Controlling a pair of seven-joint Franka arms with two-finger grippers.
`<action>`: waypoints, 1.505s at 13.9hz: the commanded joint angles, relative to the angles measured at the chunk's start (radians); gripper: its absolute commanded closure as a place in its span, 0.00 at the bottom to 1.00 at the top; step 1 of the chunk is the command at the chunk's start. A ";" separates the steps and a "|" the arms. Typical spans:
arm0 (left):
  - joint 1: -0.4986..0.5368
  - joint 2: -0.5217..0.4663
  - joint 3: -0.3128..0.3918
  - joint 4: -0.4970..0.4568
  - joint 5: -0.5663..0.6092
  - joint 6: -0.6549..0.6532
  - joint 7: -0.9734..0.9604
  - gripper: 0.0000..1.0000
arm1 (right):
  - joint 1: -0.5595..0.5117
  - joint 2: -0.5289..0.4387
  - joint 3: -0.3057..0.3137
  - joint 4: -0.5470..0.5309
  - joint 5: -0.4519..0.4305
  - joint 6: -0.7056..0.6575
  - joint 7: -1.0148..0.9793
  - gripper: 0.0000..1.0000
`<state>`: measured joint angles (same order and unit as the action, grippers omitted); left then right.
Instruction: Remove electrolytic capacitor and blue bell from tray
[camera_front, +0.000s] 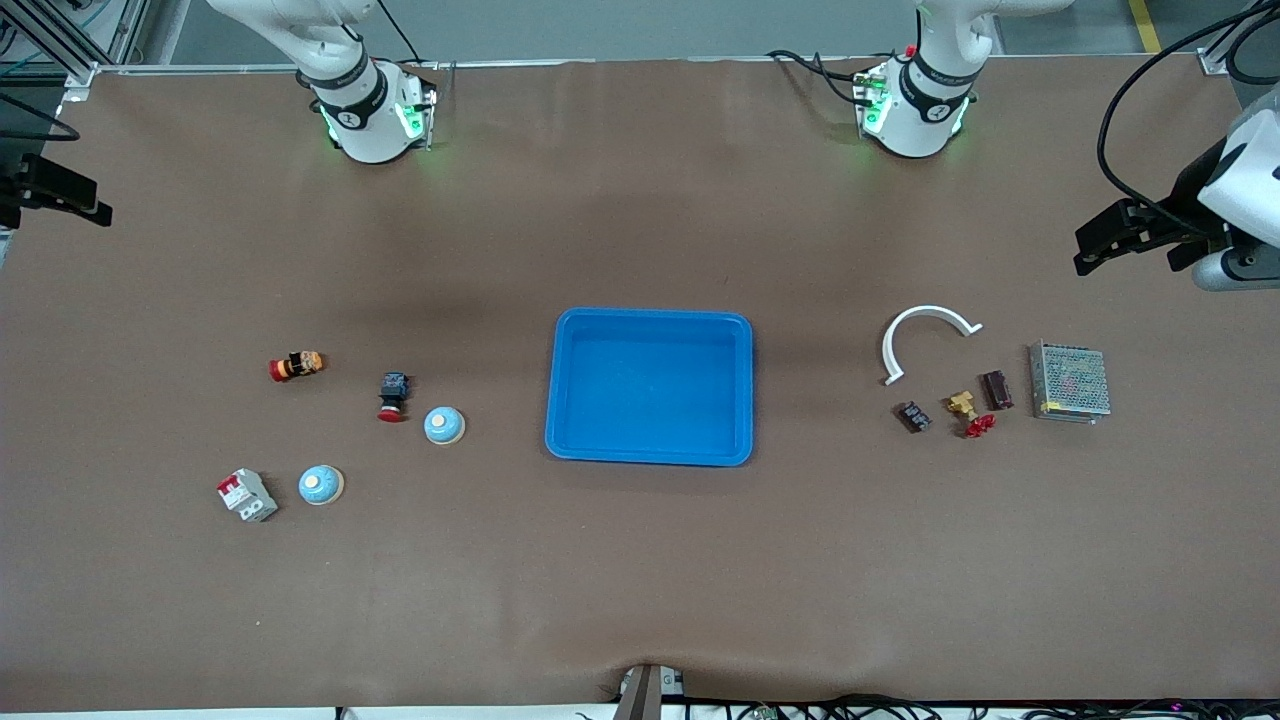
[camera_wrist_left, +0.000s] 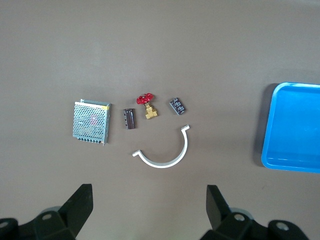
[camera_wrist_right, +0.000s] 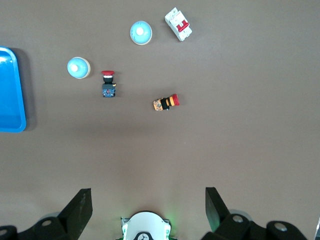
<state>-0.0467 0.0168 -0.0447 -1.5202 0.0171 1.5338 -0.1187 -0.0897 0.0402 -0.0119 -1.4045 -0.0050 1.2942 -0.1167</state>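
Note:
Two pale blue dome bells lie toward the right arm's end: one bell (camera_front: 443, 425) (camera_wrist_right: 78, 68) beside the tray, the other bell (camera_front: 321, 485) (camera_wrist_right: 140, 32) nearer the front camera. A dark brown capacitor (camera_front: 996, 390) (camera_wrist_left: 130, 119) and a second small black one (camera_front: 912, 416) (camera_wrist_left: 177, 105) lie toward the left arm's end. My left gripper (camera_front: 1092, 245) (camera_wrist_left: 150, 187) hangs open and empty high over that cluster. My right gripper (camera_front: 85, 200) (camera_wrist_right: 148, 190) is open and empty, high over its own end.
An empty blue tray (camera_front: 570, 440) sits mid-table. By the capacitors lie a brass valve with a red handle (camera_front: 968, 412), a white curved strip (camera_front: 925, 318) and a metal mesh box (camera_front: 1069, 381). By the bells lie two red-capped buttons (camera_front: 297, 366) (camera_front: 392, 396) and a white breaker (camera_front: 247, 495).

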 joint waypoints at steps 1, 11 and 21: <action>0.005 0.003 -0.001 0.011 -0.006 0.000 -0.001 0.00 | 0.019 0.020 -0.011 0.039 -0.021 -0.007 0.000 0.00; 0.002 0.009 -0.001 0.015 -0.005 0.016 0.004 0.00 | 0.079 0.020 -0.082 -0.001 0.011 0.094 0.002 0.00; -0.005 0.011 -0.001 0.015 -0.002 0.016 0.002 0.00 | 0.042 0.021 -0.031 0.002 0.010 0.091 0.003 0.00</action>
<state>-0.0495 0.0188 -0.0451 -1.5202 0.0171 1.5478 -0.1187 -0.0287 0.0615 -0.0601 -1.4059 -0.0027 1.3905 -0.1151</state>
